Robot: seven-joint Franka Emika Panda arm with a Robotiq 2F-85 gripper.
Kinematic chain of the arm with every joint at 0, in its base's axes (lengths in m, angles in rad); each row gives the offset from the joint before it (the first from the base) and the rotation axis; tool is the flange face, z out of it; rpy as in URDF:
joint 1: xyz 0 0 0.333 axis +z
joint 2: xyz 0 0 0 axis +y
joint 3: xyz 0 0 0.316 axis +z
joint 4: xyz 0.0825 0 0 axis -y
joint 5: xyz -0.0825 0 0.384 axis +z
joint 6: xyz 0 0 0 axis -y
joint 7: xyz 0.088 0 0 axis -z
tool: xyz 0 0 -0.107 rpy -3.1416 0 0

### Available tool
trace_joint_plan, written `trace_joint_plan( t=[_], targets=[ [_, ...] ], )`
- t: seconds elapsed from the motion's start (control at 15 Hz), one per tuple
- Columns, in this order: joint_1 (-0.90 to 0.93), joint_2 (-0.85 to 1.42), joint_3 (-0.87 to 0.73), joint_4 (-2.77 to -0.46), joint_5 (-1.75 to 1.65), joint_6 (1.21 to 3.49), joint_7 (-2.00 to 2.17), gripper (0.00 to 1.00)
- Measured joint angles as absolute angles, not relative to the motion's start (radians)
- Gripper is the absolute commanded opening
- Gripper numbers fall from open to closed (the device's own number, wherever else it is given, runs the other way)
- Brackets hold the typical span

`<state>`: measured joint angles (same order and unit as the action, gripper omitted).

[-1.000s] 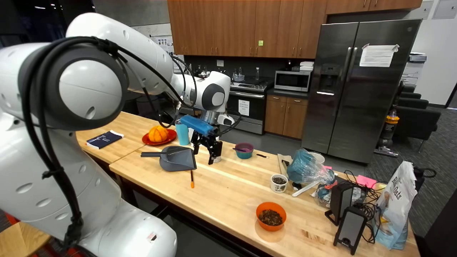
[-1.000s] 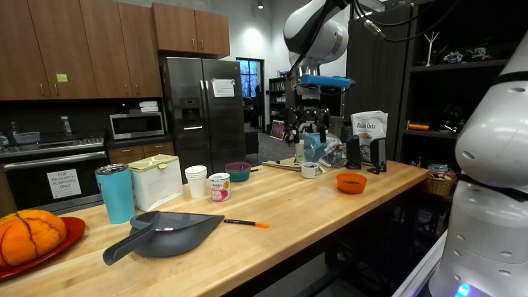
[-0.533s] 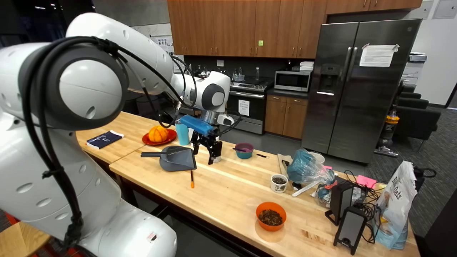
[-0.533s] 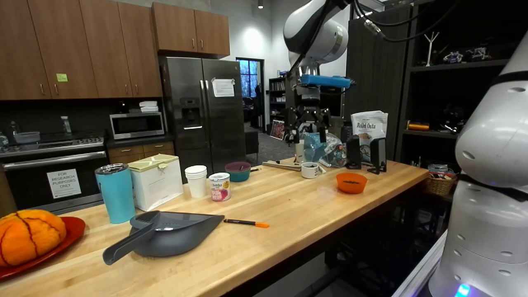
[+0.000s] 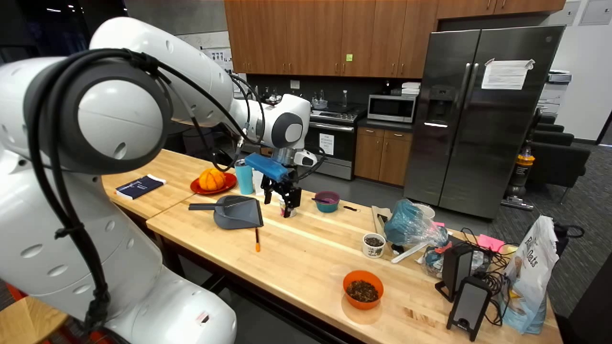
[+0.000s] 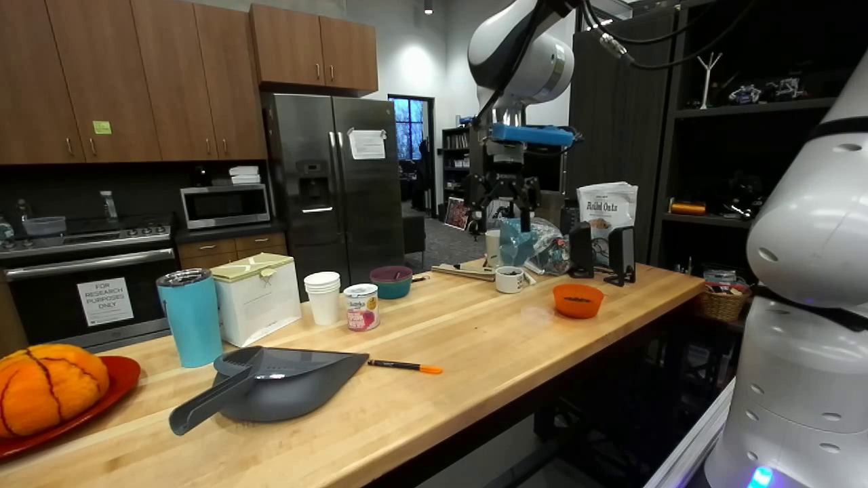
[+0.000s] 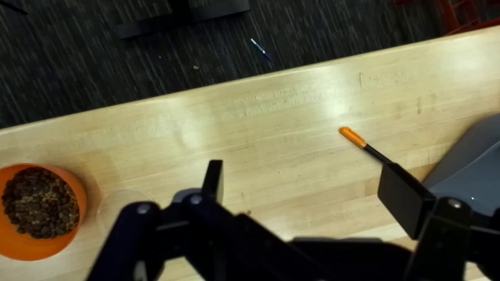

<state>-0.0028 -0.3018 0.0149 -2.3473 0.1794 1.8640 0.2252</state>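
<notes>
My gripper [image 7: 306, 187] is open and empty above the wooden table. It shows in both exterior views [image 5: 278, 207] [image 6: 501, 226]. In the wrist view, a black pen with an orange cap [image 7: 352, 137] lies on the table; the right finger [image 7: 404, 199] covers its black end. A grey dustpan [image 7: 465, 175] sits at the right edge, partly behind that finger. An orange bowl [image 7: 35, 249] with dark brown bits stands at the left, with a clear round thing [image 7: 119, 201] beside it. A pink and white tub [image 6: 363, 308] stands on the table, partly hidden by the gripper in an exterior view [image 5: 283, 209].
A blue tumbler [image 6: 191, 318], white box [image 6: 261, 308], paper cups [image 6: 323, 301] and teal bowl [image 6: 392, 288] line the table's far side. A white cup [image 5: 372, 249], plastic-wrapped bundle [image 5: 406, 224], speakers [image 5: 471, 306] and oats bag [image 5: 530, 272] crowd one end.
My gripper has shifted slightly, rightward in an exterior view, uncovering more of the pink and white tub. It stays open. The things on the table have not moved.
</notes>
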Motion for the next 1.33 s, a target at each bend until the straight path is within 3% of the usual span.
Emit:
trace_joint_plan(
  t=[0.4, 1.33],
  targets=[
    [-0.022, -0.270, 0.008, -2.406, 0.156, 2.074, 0.226, 1.00],
    [-0.020, -0.269, 0.009, -2.401, 0.156, 2.073, 0.225, 1.00]
  ],
)
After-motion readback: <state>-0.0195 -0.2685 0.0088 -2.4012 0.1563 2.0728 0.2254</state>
